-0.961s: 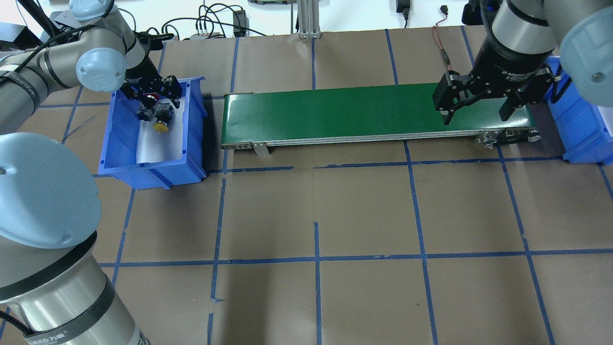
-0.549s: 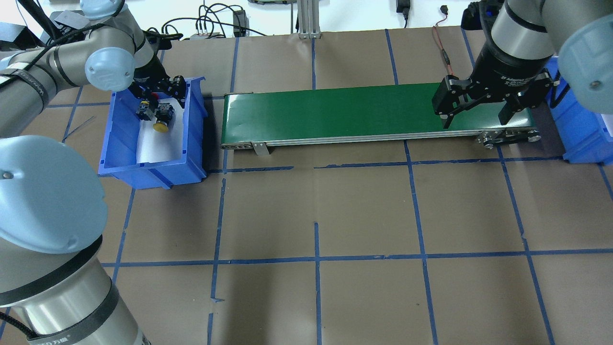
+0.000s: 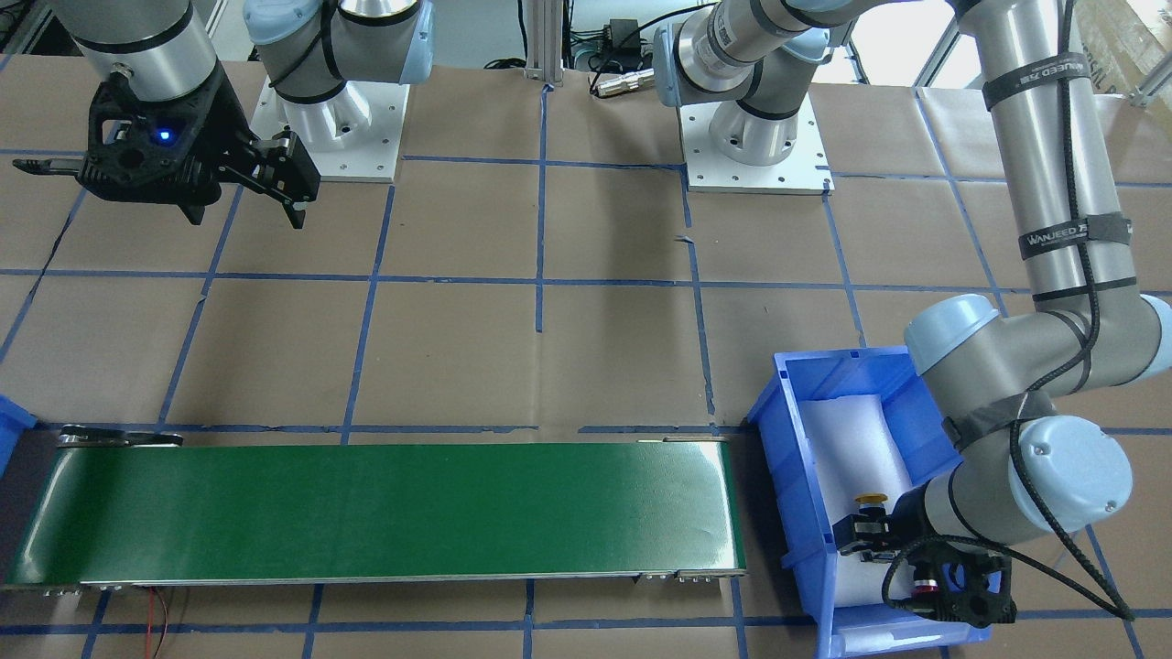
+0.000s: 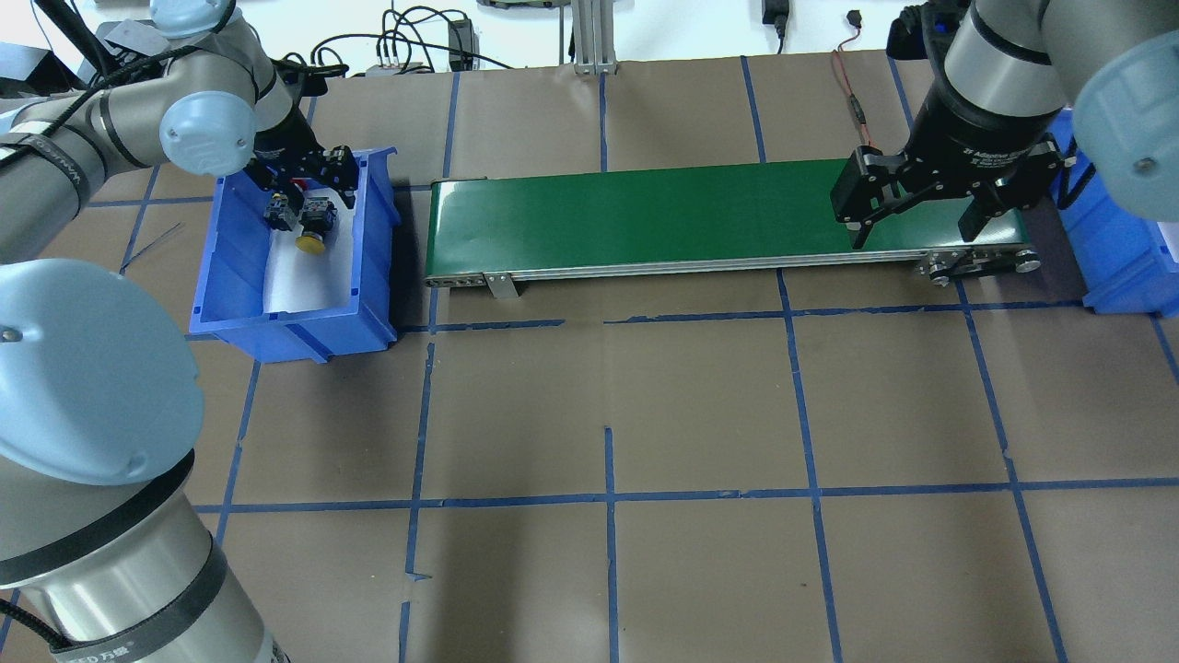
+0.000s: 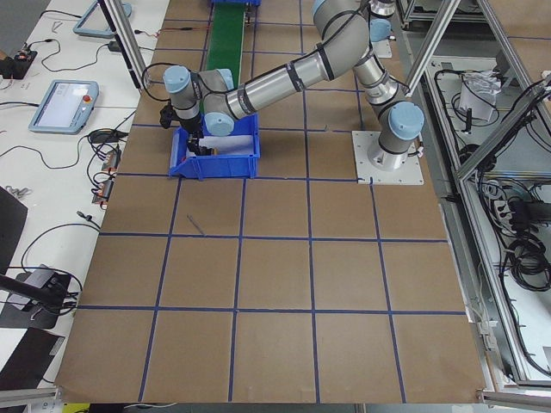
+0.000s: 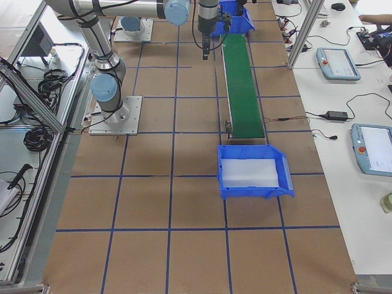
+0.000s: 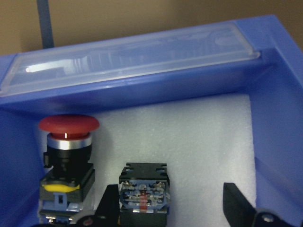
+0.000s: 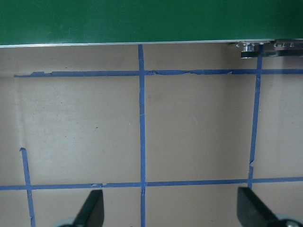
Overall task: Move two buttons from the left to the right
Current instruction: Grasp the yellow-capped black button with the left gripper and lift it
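Right now both push-buttons lie in the blue bin (image 4: 285, 324) at the left end of the desk (image 4: 608, 396). They rest on its white foam lining (image 7: 199, 132), close to the end wall farthest from the robot. The red-capped push-button (image 7: 68, 137) lies on its side with the cap toward that wall and its body toward the robot. Just beside it, the yellow-capped push-button (image 4: 309, 241) lies the other way round, cap toward the robot. The left wrist view shows only the terminal end of its switch block (image 7: 143, 189).

The left tool (image 7: 171, 201) is down inside the bin with its fingers spread. One finger (image 7: 108, 208) sits in the narrow gap between the two buttons, close against the switch block. The other finger (image 7: 236, 203) stands apart from the block on its opposite side, over bare foam. So the block is between the fingers but not pinched.

The right tool (image 4: 912, 235) hangs on the robot's side of the right end of the green conveyor belt (image 4: 645, 216), fingers wide apart and holding nothing. Its wrist camera looks down on the belt's near edge and on the brown paper with blue tape lines that covers the desk. A second blue bin (image 4: 1114, 249) stands just beyond that end of the belt.
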